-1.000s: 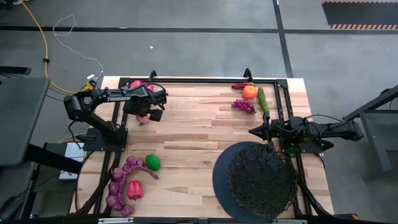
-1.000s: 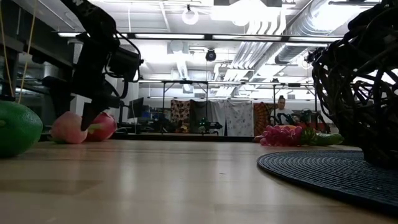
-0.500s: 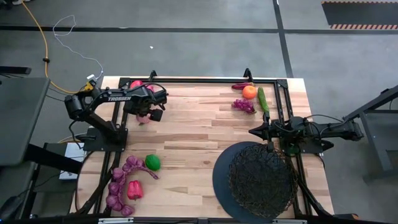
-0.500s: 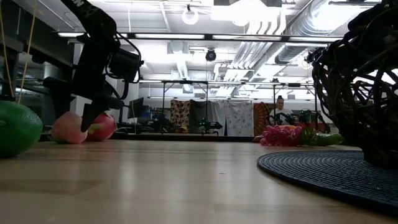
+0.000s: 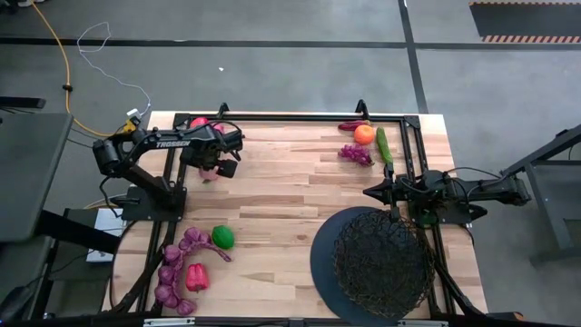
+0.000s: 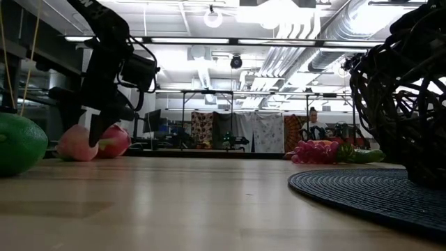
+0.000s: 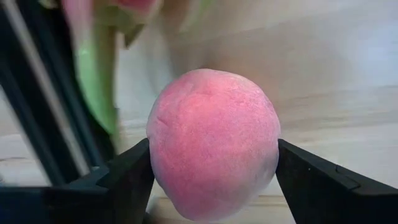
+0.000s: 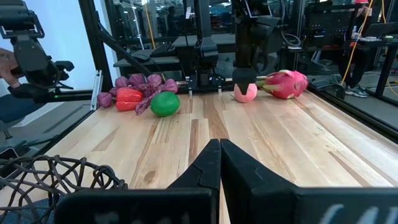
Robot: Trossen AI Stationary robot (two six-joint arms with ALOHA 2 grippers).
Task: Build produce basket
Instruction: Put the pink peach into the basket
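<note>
A pink peach (image 7: 211,143) sits on the table at the far left, next to a pink dragon fruit (image 8: 283,84). My left gripper (image 5: 211,169) points down over the peach (image 6: 77,143), shut on it. My right gripper (image 5: 370,193) hangs shut and level at the right, touching nothing. Just in front of it the black wire basket (image 5: 381,263) stands on its dark round base near the front right corner. My left gripper pinches the peach between its two fingers (image 7: 124,177), one on each of its opposite sides (image 7: 157,146), about its widest part. The fingers come from above, pointing steeply down. The peach's underside (image 6: 75,157) rests on the table.
A green ball (image 5: 222,237), a string of purple onions (image 5: 177,263) and a red pepper (image 5: 196,277) lie at the near left. An orange (image 5: 364,134), a cucumber (image 5: 383,145), grapes (image 5: 356,154) and a red pepper (image 5: 352,125) lie at the far right. Black rails frame the table.
My left gripper's fingers have drawn in on the peach and taken hold of it. The gripper has kept its place, and the peach has stayed on the table.
</note>
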